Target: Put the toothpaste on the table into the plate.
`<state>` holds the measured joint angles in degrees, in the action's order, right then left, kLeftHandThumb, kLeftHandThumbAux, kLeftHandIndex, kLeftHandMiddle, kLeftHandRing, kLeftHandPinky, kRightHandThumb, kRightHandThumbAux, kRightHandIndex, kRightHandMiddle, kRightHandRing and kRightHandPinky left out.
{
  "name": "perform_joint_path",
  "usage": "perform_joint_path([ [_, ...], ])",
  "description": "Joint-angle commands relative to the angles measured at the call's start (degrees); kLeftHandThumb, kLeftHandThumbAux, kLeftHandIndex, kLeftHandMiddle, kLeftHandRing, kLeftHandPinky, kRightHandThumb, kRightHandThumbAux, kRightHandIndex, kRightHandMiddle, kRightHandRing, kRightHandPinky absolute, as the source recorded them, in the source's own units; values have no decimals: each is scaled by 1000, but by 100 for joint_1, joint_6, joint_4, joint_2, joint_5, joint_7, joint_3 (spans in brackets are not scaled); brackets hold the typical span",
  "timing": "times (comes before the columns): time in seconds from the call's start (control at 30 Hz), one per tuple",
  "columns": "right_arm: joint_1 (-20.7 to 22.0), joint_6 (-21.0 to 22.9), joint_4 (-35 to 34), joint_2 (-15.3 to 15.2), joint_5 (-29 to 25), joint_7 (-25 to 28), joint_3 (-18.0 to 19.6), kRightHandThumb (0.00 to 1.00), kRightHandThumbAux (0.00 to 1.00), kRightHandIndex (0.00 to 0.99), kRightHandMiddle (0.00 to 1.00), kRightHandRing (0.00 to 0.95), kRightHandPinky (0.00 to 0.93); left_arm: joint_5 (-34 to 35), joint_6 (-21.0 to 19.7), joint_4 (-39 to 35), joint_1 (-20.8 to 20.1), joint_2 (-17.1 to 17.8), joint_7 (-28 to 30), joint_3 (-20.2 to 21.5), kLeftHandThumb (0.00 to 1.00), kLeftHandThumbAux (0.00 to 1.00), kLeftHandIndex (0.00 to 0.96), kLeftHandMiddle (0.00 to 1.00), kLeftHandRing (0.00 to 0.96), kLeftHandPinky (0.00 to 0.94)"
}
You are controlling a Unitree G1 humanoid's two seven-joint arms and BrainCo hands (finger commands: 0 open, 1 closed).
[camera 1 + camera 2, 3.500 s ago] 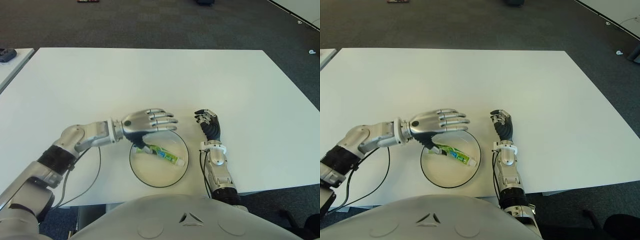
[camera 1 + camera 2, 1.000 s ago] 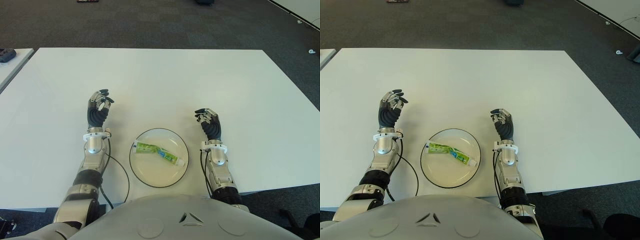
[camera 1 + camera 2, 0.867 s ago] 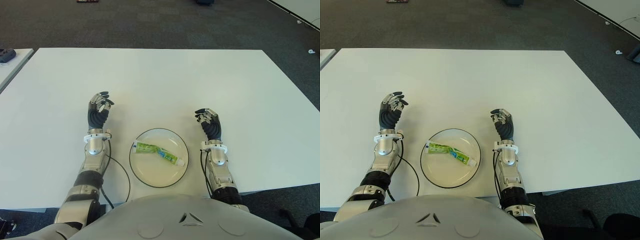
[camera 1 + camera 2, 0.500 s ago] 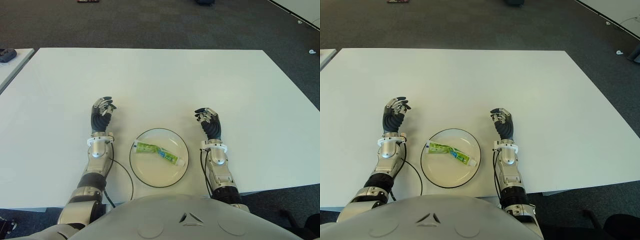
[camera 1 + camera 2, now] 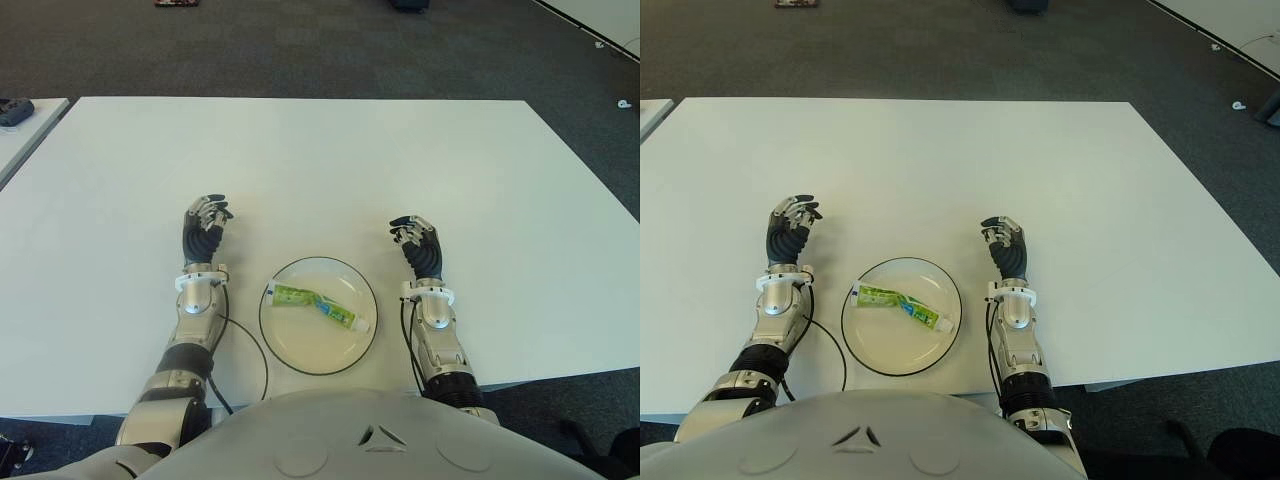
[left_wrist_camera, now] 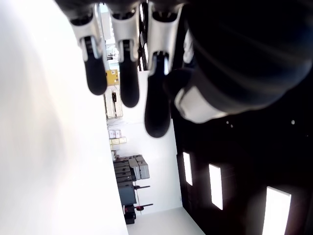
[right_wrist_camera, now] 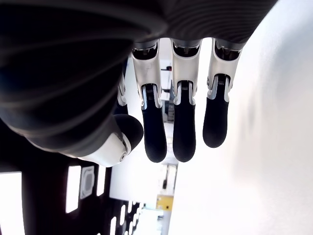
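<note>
A green and white toothpaste tube (image 5: pixel 318 306) lies flat inside the round white plate (image 5: pixel 300 350) with a dark rim, near the table's front edge. My left hand (image 5: pixel 205 226) shows left of the plate, fingers relaxed and holding nothing. My right hand (image 5: pixel 417 243) shows right of the plate, also relaxed and empty. Both wrist views show only loosely curved fingers (image 6: pixel 121 63) (image 7: pixel 178 117) with nothing between them.
The white table (image 5: pixel 330 160) stretches far ahead of the plate. A black cable (image 5: pixel 240 350) loops beside my left forearm. Another white table corner with a dark object (image 5: pixel 15 110) shows at the far left. Dark carpet surrounds the tables.
My left hand has let go of the toothpaste over the plate and drawn back to the plate's left, then edged slightly nearer to it. The tube stays in the plate. The right hand has not moved.
</note>
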<state>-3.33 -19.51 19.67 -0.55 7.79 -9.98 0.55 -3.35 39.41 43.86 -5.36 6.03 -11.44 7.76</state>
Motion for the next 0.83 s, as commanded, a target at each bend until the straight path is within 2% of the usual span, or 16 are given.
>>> perform_joint_path([
  [0.03, 86, 162, 7, 32, 48, -58, -17, 706, 731, 421, 438, 437, 447, -72, 34, 220, 149, -100, 12, -82, 703, 716, 432, 580, 584, 554],
  [0.83, 55, 252, -46, 74, 98, -154, -59, 707, 732, 420, 429, 428, 444, -217, -118, 134, 217, -82, -76, -111, 701, 717, 431, 576, 587, 547],
])
